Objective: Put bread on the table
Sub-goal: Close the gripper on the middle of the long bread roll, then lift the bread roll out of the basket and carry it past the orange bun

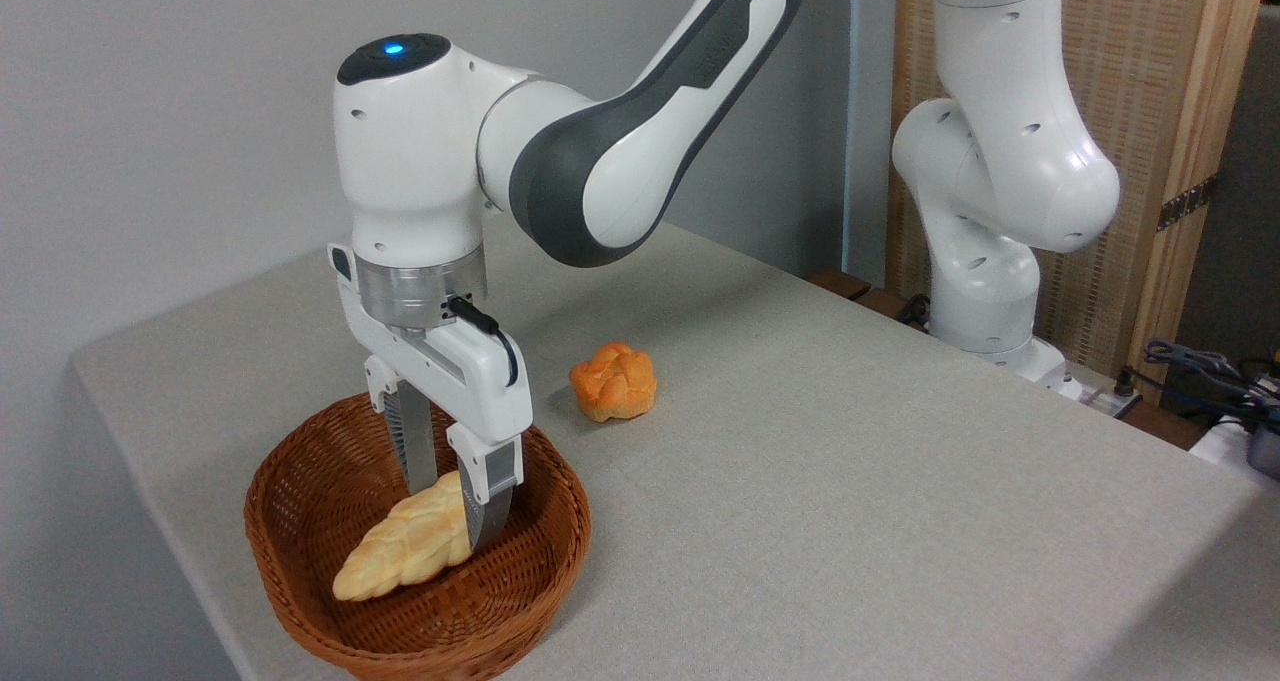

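Note:
The bread (405, 546), a long braided pale-golden loaf, lies tilted inside the brown wicker basket (300, 581) at the table's front left. My gripper (452, 517) reaches down into the basket and stands open. One finger is behind the loaf's upper right end and the other in front of it, so that end sits between them. The front finger hides part of the loaf. The loaf's lower end rests on the basket floor. The light-grey speckled table (800, 481) stretches to the right of the basket.
A small round orange knotted bun (613, 381) lies on the tabletop behind and to the right of the basket. The arm's white base (985, 301) stands at the table's far right edge. Cables (1215, 376) lie at the right border.

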Tool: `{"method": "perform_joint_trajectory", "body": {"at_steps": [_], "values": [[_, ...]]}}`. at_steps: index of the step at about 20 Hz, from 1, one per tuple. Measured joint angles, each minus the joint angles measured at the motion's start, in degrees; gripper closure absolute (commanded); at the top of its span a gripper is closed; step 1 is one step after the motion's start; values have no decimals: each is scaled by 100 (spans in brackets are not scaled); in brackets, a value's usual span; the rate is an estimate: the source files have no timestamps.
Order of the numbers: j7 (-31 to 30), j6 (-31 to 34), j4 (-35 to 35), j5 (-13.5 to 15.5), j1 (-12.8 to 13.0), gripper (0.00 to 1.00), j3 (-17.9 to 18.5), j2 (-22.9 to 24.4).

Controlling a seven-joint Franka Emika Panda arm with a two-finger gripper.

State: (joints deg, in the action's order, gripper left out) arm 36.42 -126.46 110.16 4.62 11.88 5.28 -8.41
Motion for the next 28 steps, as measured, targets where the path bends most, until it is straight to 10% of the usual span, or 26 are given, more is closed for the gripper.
{"method": "perform_joint_trajectory", "body": {"at_steps": [11, 28], "values": [[0, -9, 13, 0, 1, 64, -56, -54], [-4, -20, -26, 2, 0, 82, -110, -37]]}}
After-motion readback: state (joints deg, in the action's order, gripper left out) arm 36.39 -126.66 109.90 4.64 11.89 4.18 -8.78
